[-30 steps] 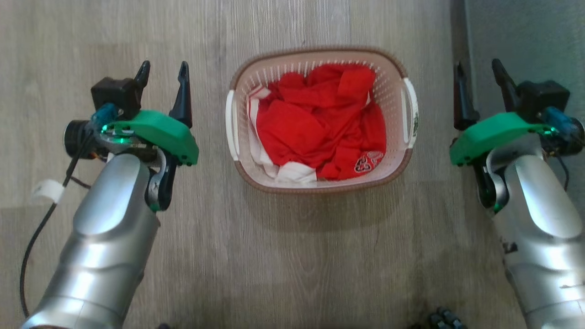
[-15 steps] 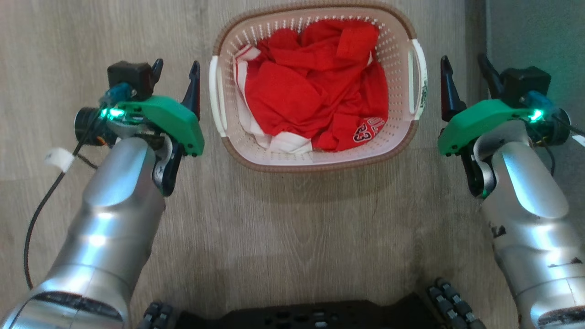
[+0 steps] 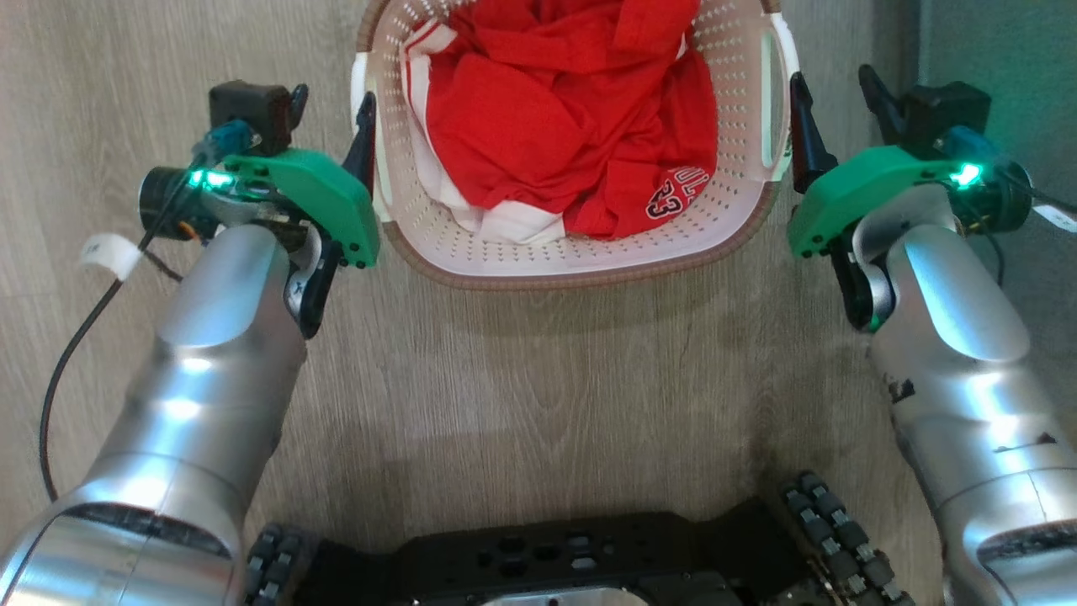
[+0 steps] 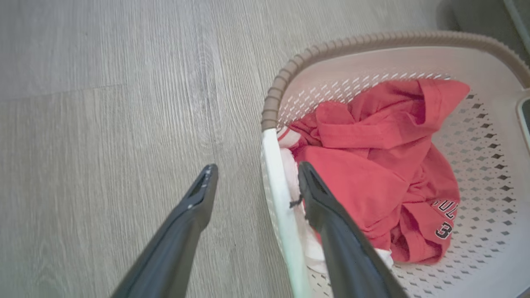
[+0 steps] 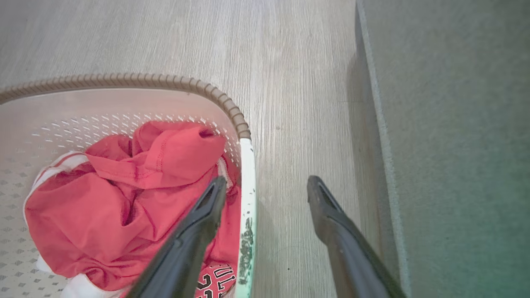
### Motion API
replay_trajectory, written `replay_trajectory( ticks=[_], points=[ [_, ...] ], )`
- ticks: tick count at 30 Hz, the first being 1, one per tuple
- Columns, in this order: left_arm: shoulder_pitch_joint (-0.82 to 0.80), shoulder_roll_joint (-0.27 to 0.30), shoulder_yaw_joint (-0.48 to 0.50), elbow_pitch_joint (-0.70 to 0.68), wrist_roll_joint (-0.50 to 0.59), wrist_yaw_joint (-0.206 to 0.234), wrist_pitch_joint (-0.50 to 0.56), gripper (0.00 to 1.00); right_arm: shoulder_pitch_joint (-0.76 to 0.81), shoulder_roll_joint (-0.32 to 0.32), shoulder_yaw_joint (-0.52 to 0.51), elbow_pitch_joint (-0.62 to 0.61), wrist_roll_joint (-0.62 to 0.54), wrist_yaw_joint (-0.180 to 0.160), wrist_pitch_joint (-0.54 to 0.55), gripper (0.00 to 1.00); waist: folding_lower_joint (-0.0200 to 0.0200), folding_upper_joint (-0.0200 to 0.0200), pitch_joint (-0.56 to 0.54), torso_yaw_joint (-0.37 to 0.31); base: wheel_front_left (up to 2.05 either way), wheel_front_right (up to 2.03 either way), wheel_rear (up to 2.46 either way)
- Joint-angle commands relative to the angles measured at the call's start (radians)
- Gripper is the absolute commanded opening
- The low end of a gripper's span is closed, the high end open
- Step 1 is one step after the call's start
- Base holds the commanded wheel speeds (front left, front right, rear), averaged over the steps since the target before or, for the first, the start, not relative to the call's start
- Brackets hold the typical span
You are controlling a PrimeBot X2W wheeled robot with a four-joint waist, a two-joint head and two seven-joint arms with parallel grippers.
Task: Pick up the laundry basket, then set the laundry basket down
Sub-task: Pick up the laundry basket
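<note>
Laundry basket (image 3: 572, 273) at top centre of head view, on wood floor (image 3: 522, 379), full of red clothes (image 3: 538, 109). Left gripper (image 3: 332, 97) and right gripper (image 3: 830, 77) both spread wide, gripping nothing, each straddling a white side handle (image 4: 285, 223), lined up, seemingly, for a level two-sided lift.

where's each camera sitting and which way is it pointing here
Head view: on the head, looking down at the floor and laundry basket; shows both forearms, left gripper, right gripper, wheeled base.
Left wrist view: on the left wrist, along its open fingers, the basket's left handle between them.
Right wrist view: on the right wrist, along its open fingers, right handle between them.
Shared: both wrist views see the red clothing.
</note>
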Motion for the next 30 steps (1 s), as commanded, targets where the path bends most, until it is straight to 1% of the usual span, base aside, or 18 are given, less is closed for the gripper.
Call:
replay_trajectory(
  ticks=[1,14,15,16,17,18,21,30],
  points=[
    [-0.005,0.02,0.015,-0.001,0.004,-0.003,-0.006,1.0,0.013,0.018,0.021,-0.008,-0.005,-0.001,-0.01,1.0,0.0,-0.0001,0.014,-0.001,0.0,0.0,0.0],
    [-0.111,0.001,-0.012,0.153,-0.017,-0.019,-0.004,1.0,-0.076,0.026,0.071,0.114,0.02,-0.001,-0.01,1.0,0.0,-0.0001,0.091,-0.008,0.0,0.0,0.0],
    [-0.118,0.0,-0.014,0.161,-0.021,-0.02,-0.003,1.0,-0.082,0.027,0.075,0.122,0.023,-0.001,-0.01,0.9,0.0,-0.0001,0.093,-0.008,0.0,0.0,0.0],
    [-0.129,-0.003,-0.018,0.173,-0.034,-0.022,0.002,1.0,-0.092,0.027,0.092,0.139,0.038,-0.001,-0.01,0.45,0.0,-0.0001,0.097,-0.006,0.0,0.0,0.0],
    [-0.133,-0.004,-0.021,0.177,-0.04,-0.023,0.007,0.47,-0.098,0.027,0.1,0.145,0.045,-0.001,-0.01,0.0,0.0,-0.0001,0.099,-0.006,0.0,0.0,0.0],
    [-0.136,-0.005,-0.023,0.183,-0.047,-0.024,0.015,0.0,-0.102,0.027,0.109,0.152,0.052,-0.001,-0.01,0.0,0.0,-0.0001,0.1,-0.005,0.0,0.0,0.0],
    [-0.147,-0.008,-0.035,0.19,-0.062,-0.024,0.022,0.0,-0.117,0.027,0.13,0.172,0.076,-0.001,-0.01,0.0,0.0,-0.0001,0.104,-0.006,0.0,0.0,0.0],
    [-0.151,-0.012,-0.074,0.198,-0.104,-0.025,0.021,0.0,-0.126,0.027,0.148,0.211,0.094,-0.001,-0.01,0.0,0.0,-0.0001,0.091,0.002,0.0,0.0,0.0]
  ],
)
